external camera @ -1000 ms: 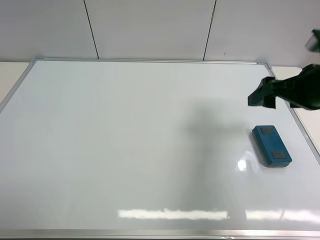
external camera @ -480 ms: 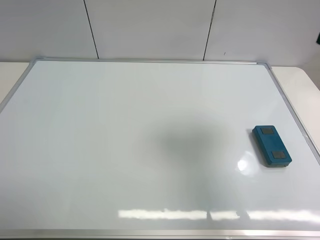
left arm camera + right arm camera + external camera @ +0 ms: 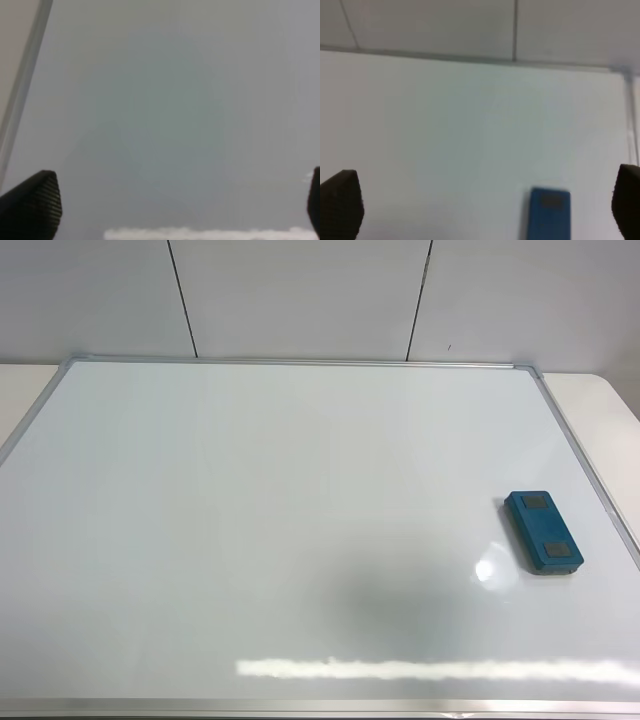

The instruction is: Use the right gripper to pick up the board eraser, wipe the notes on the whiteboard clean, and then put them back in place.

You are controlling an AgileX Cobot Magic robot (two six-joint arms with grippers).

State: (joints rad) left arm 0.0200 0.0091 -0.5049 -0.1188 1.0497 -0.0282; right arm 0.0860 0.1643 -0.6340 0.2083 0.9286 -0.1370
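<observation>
- High view: the whiteboard point(image 3: 300, 540) fills most of the picture, its white surface showing only glare; no arm appears in this view.
- The eraser point(image 3: 543, 531) lies flat on the board near its right frame edge, 2 grey patches up, nothing touching it.
- Right wrist view: the right gripper point(image 3: 482, 205) has its 2 fingertips point(image 3: 340, 202) at opposite edges of the picture, jaws wide and empty, with the eraser point(image 3: 549, 214) between them on the board point(image 3: 445, 125).
- Left wrist view: the left gripper point(image 3: 172, 200) is also spread wide and empty over bare board point(image 3: 165, 110), with a strip of frame at one side; the eraser does not show here.
</observation>
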